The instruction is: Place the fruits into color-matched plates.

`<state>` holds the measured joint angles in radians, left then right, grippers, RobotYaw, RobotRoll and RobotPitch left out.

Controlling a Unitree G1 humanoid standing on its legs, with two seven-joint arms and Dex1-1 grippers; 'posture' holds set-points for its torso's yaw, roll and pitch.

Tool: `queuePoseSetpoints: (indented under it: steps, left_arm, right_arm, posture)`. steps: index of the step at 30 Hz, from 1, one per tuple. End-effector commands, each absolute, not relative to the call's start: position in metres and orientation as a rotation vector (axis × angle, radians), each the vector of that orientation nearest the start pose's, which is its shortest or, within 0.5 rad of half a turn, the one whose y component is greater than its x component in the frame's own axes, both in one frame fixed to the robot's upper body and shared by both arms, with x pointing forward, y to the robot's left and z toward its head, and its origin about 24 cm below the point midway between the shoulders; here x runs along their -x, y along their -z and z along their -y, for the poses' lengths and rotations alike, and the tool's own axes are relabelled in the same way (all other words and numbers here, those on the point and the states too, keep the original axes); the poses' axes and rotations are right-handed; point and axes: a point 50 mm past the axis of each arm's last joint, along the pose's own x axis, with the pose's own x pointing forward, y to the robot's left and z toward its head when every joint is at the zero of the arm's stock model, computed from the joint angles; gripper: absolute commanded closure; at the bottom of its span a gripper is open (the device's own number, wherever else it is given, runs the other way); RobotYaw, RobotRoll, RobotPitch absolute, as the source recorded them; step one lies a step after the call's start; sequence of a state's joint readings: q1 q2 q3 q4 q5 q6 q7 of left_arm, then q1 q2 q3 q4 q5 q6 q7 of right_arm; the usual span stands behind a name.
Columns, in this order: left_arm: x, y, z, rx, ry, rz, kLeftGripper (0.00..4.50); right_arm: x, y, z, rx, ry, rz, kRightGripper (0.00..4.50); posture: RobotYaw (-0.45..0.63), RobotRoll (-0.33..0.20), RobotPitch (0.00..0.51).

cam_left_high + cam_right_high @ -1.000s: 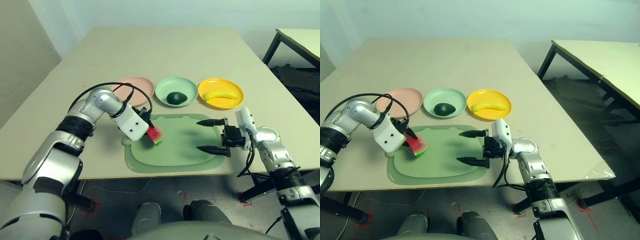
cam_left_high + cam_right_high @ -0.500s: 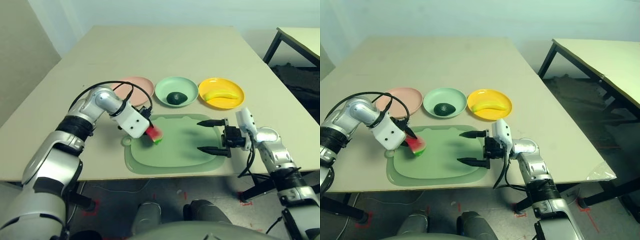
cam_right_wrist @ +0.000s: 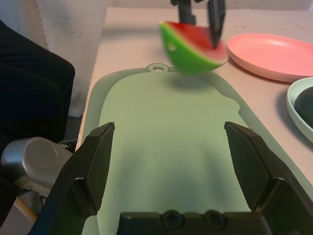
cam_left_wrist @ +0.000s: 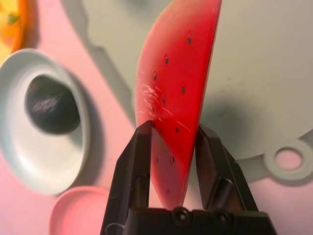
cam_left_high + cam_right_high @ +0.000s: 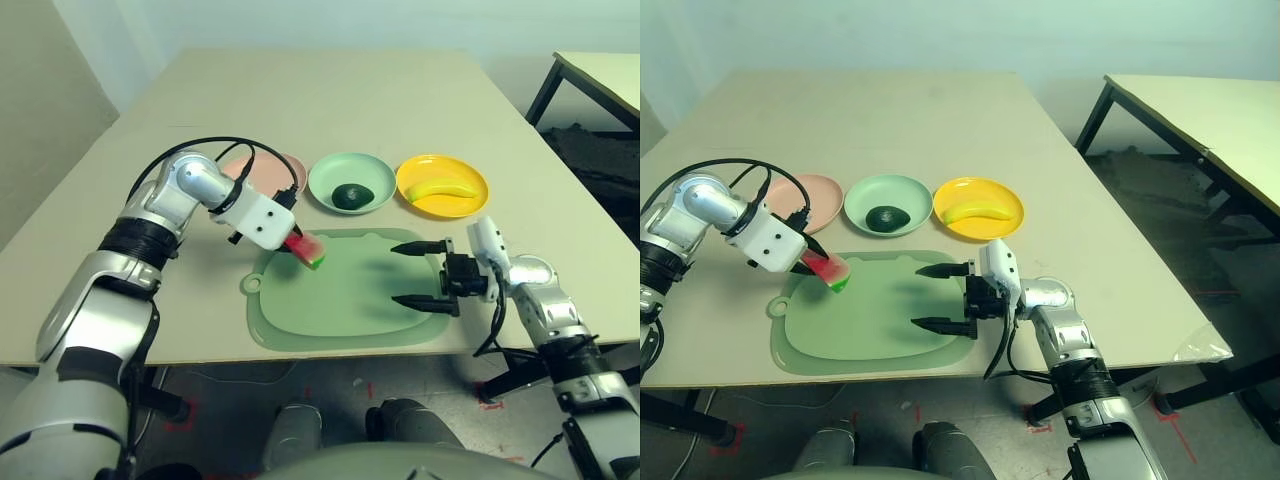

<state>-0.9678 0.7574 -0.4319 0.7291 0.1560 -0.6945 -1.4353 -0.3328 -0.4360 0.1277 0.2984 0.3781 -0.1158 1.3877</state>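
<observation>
The right tool [image 3: 171,142] stands spread above the green mat [image 3: 171,147], nothing between its fingers. Across from it, the left tool [image 4: 175,156] pinches the watermelon wedge [image 4: 176,88], red with dark seeds and a green rind, held raised over the mat. The wedge's long axis runs out along that tool's fingers, its far end well past their tips. Beyond the tools on the counter [image 5: 330,100], the avocado [image 5: 352,197], dark green and rounded, sits in the mint plate [image 5: 328,172]; the curved yellow banana [image 5: 441,188] lies crosswise in the yellow plate [image 5: 441,211]; the pink plate [image 5: 823,195] is nearest the left tool.

Green ring-tabbed mat [image 5: 340,290], pale table [image 5: 330,100]
</observation>
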Motion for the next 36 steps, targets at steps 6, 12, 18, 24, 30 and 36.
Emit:
queuePoseSetpoints:
  steps: [6,12,18,24,30,36]
  left_arm:
    - [-0.368,-0.205,-0.224,-1.488,1.123,-0.182,3.23]
    - [-0.382,-0.2,-0.238,-1.515,0.905,-0.245,3.23]
    - [-0.39,-0.188,-0.24,-1.54,0.776,-0.257,3.23]
    - [-0.394,-0.169,-0.242,-1.553,0.686,-0.305,3.23]
    - [-0.393,-0.154,-0.246,-1.555,0.664,-0.347,3.23]
    - [-0.391,-0.146,-0.247,-1.56,0.671,-0.363,3.23]
  right_arm:
    - [-0.28,-0.09,0.168,0.089,-1.247,0.098,0.0]
    - [-0.28,-0.095,0.169,0.068,-1.111,0.132,0.0]
    - [-0.275,-0.097,0.164,0.052,-1.06,0.158,0.0]
    - [-0.272,-0.1,0.164,0.034,-1.028,0.169,0.0]
    - [-0.269,-0.101,0.167,0.018,-0.996,0.17,0.0]
    - [-0.265,-0.099,0.162,0.007,-1.009,0.165,0.0]
  posture:
    - [0.01,0.0,0.048]
    - [0.0,0.0,0.05]
    - [-0.01,0.0,0.055]
    - [-0.03,0.0,0.058]
    - [-0.04,0.0,0.059]
    - [-0.04,0.0,0.056]
